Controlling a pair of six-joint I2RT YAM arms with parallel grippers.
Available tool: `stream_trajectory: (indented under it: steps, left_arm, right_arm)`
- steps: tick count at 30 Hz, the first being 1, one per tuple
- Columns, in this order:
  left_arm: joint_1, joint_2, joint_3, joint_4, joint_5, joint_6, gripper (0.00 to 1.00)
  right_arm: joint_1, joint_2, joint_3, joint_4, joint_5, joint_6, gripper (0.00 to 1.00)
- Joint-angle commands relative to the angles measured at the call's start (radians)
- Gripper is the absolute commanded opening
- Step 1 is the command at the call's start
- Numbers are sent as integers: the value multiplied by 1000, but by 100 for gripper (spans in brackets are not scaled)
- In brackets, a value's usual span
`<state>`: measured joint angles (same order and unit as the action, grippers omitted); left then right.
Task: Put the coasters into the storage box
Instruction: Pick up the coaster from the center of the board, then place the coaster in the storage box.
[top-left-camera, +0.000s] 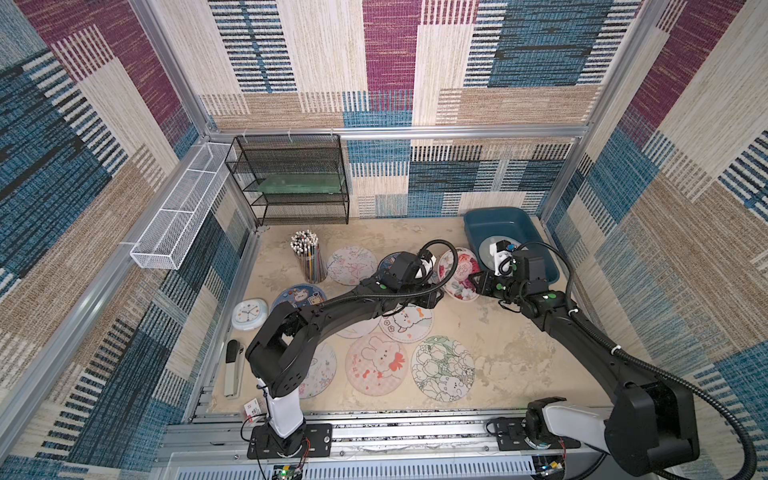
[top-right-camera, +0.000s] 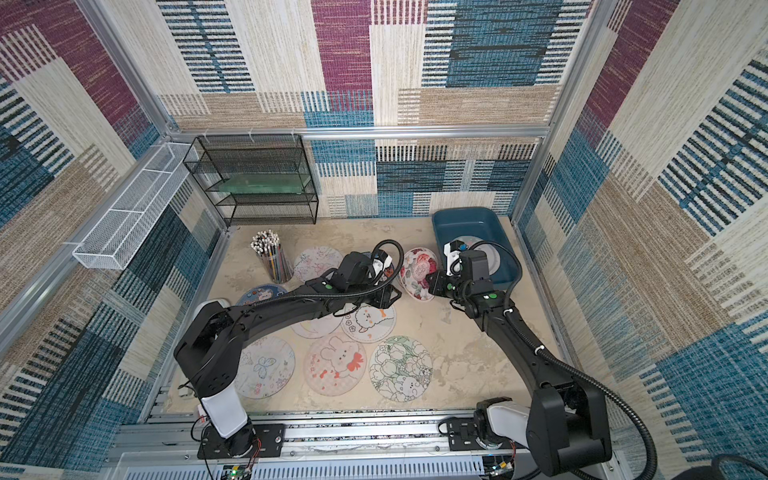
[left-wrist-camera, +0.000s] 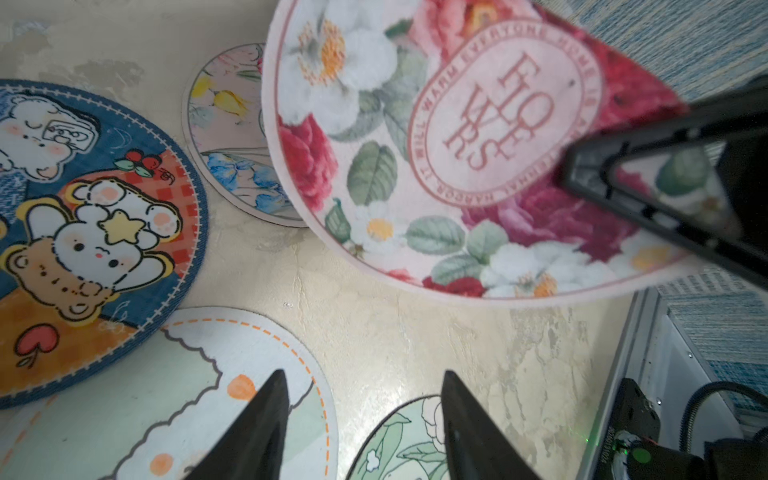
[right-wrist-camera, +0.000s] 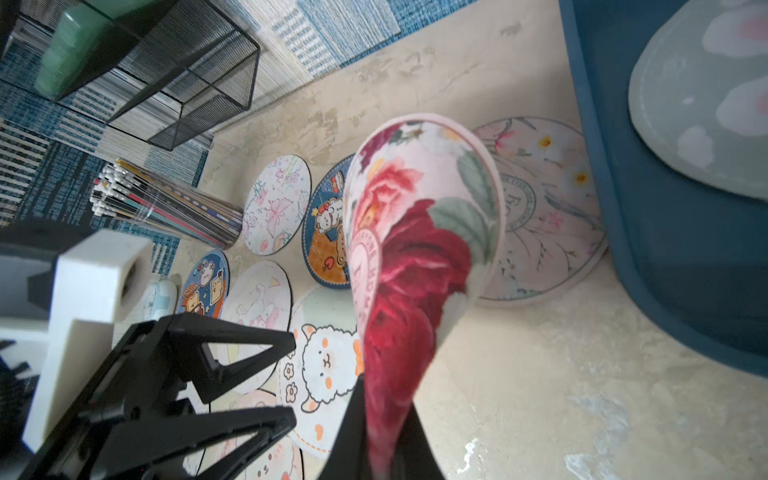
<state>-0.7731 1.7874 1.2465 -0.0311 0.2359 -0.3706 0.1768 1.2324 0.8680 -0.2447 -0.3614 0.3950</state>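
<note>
My right gripper (right-wrist-camera: 384, 399) is shut on the edge of a pink coaster with red roses (right-wrist-camera: 415, 249). It holds this coaster (top-left-camera: 459, 274) tilted up off the table, just left of the dark teal storage box (top-left-camera: 498, 216). A pale green coaster (right-wrist-camera: 706, 104) lies inside the box (right-wrist-camera: 623, 208). My left gripper (left-wrist-camera: 363, 374) is open and empty. It hovers over bare table between a sheep coaster (top-left-camera: 405, 324) and a green tulip coaster (top-left-camera: 442, 368). Several more coasters lie flat, among them a pink bunny one (top-left-camera: 376, 365) and a dark blue one (left-wrist-camera: 83, 228).
A cup of pencils (top-left-camera: 309, 257) stands at the back left. A small white clock (top-left-camera: 249, 314) and a stapler (top-left-camera: 233, 368) lie by the left edge. A black mesh rack (top-left-camera: 291, 178) and a white wire basket (top-left-camera: 178, 212) are at the back left.
</note>
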Motion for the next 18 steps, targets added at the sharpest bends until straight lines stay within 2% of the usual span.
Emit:
stream_trajectory:
  steps: [1, 13, 18]
  left_arm:
    - [2, -28, -33, 123, 17, 11, 58]
    - [1, -94, -125, 180, -47, 16, 59]
    - [1, -94, -125, 189, -17, 14, 59]
  right_arm:
    - [-14, 28, 53, 39, 23, -18, 8]
    - [-207, 191, 223, 98, -41, -10, 8]
    - [-284, 260, 270, 103, -50, -14, 8]
